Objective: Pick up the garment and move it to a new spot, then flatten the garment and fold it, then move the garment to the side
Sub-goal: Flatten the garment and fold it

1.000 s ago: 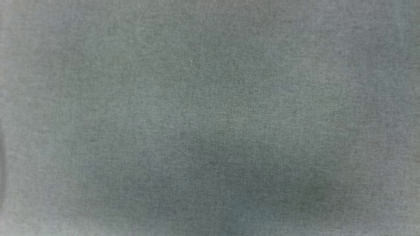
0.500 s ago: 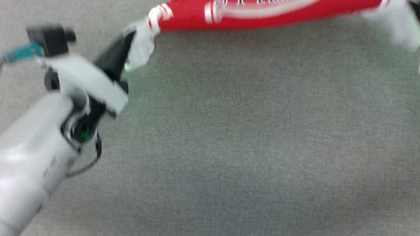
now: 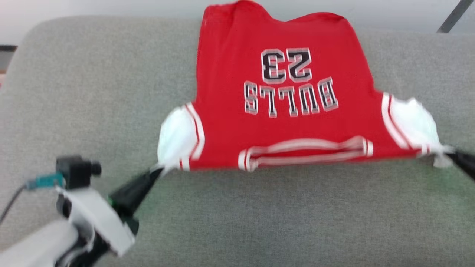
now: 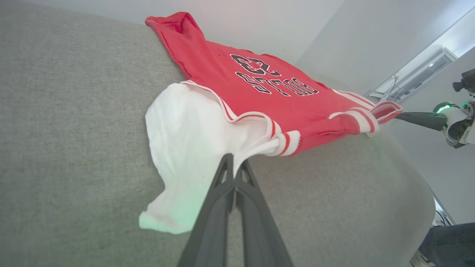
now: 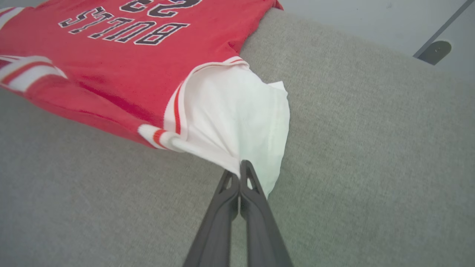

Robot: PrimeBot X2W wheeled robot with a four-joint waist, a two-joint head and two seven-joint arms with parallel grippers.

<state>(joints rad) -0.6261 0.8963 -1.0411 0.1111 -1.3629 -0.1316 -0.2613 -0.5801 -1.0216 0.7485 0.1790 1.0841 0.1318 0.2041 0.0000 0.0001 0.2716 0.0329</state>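
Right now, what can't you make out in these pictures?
Head view: the right gripper is cut off by the right edge.
Right wrist view: the top edge cuts through the 23 on the garment.
Left wrist view: a dark shape in the lower right corner is cut by the edges; unidentifiable.
Head view: blur smears the wrist behind the left gripper.

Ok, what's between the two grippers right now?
The garment, stretched between them: left gripper pinches one white sleeve, right gripper the other. The head view shows it.

The garment (image 3: 285,129) lies on the cushion (image 3: 259,215), hem at its far edge.
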